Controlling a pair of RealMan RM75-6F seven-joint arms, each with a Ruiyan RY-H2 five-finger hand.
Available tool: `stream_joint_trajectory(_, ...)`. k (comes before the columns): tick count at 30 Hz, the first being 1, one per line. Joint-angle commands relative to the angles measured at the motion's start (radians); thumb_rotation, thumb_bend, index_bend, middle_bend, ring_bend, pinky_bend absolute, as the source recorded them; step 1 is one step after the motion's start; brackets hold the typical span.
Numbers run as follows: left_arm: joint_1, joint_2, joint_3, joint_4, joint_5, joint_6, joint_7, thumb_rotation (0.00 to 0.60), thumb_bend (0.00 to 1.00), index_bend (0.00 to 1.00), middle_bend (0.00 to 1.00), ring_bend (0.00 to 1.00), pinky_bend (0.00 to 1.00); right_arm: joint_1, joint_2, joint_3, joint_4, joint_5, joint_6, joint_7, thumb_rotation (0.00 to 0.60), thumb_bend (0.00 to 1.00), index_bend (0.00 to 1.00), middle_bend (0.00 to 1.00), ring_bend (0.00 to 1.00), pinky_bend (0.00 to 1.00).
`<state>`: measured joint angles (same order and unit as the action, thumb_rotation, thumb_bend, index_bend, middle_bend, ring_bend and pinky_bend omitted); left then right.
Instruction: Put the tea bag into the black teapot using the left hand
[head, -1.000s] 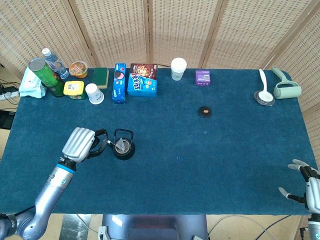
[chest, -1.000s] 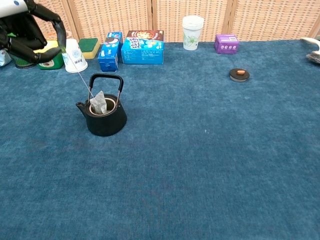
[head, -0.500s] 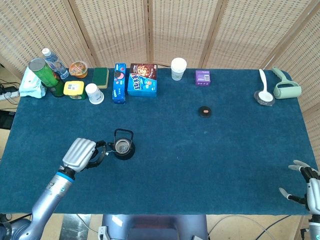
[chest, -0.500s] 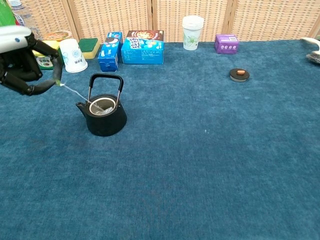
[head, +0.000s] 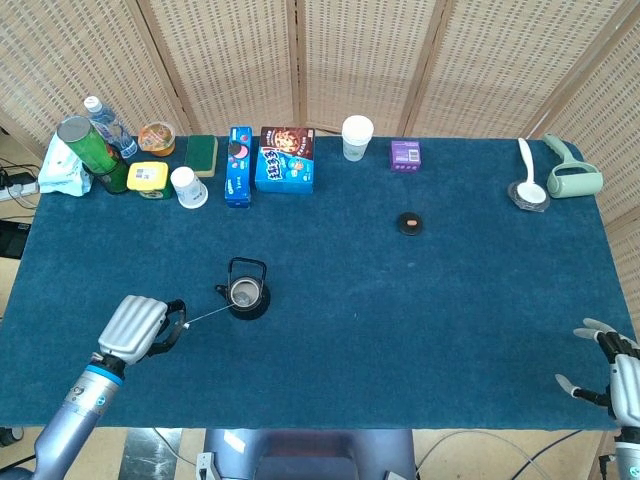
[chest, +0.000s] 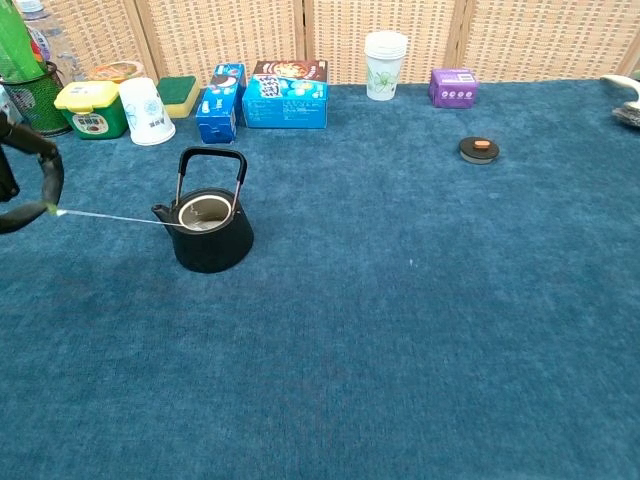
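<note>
Left hand (head: 135, 325) sits at about 8 o'clock from the black teapot (head: 246, 292), pinching the tea bag string (chest: 110, 216), which runs taut into the pot; the bag itself is down inside. Right hand (head: 608, 368) idles at the table's 4 o'clock corner, fingers spread, holding nothing

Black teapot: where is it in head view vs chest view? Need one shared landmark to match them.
Head view: black teapot sits left of centre, up and right of the left hand.
Chest view: teapot is left of centre, in the upper half, handle upright.
Shared landmark: the blue cookie box behind it by the screen.
</note>
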<state>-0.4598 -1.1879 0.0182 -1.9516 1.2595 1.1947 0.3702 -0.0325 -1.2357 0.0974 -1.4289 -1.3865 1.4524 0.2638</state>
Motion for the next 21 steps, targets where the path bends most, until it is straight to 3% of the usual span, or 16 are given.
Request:
stream_joint_trajectory(1, 0.001, 0.014, 0.012, -0.014, -0.050, -0.033, 0.034, 0.600, 0.34, 0.42, 1.00, 0.98, 0.90, 0.001, 0.002, 0.000, -0.003, 0.000, 0.000, -0.003, 0.600, 0.03, 0.31, 0.23, 0.24, 0.18)
stream_joint_trajectory(7, 0.000, 0.017, 0.006, -0.027, -0.081, -0.042, 0.053, 0.600, 0.26, 0.25, 1.00, 0.98, 0.88, -0.004, -0.001, -0.002, -0.001, -0.003, 0.008, -0.003, 0.600, 0.03, 0.31, 0.23, 0.24, 0.18)
stream_joint_trajectory(11, 0.008, 0.019, 0.004, -0.032, -0.075, -0.032, 0.053, 0.600, 0.24, 0.21, 1.00, 0.97, 0.86, -0.005, 0.001, -0.003, -0.003, -0.006, 0.013, -0.006, 0.600, 0.03, 0.31, 0.23, 0.24, 0.18)
stream_joint_trajectory(14, 0.023, 0.022, 0.005, -0.035, -0.060, -0.007, 0.046, 0.600, 0.24, 0.19, 0.99, 0.89, 0.83, -0.004, 0.005, -0.002, -0.010, -0.010, 0.015, -0.010, 0.600, 0.03, 0.31, 0.23, 0.24, 0.18)
stream_joint_trajectory(16, 0.035, 0.024, 0.006, -0.036, -0.052, 0.010, 0.039, 0.600, 0.24, 0.19, 0.94, 0.81, 0.78, -0.002, 0.007, -0.002, -0.014, -0.011, 0.016, -0.015, 0.600, 0.03, 0.31, 0.23, 0.24, 0.18)
stream_joint_trajectory(21, 0.099, 0.032, 0.016, -0.031, -0.016, 0.101, 0.000, 0.600, 0.24, 0.16, 0.66, 0.54, 0.59, 0.010, 0.011, -0.001, -0.021, -0.026, 0.012, -0.035, 0.600, 0.03, 0.31, 0.23, 0.24, 0.17)
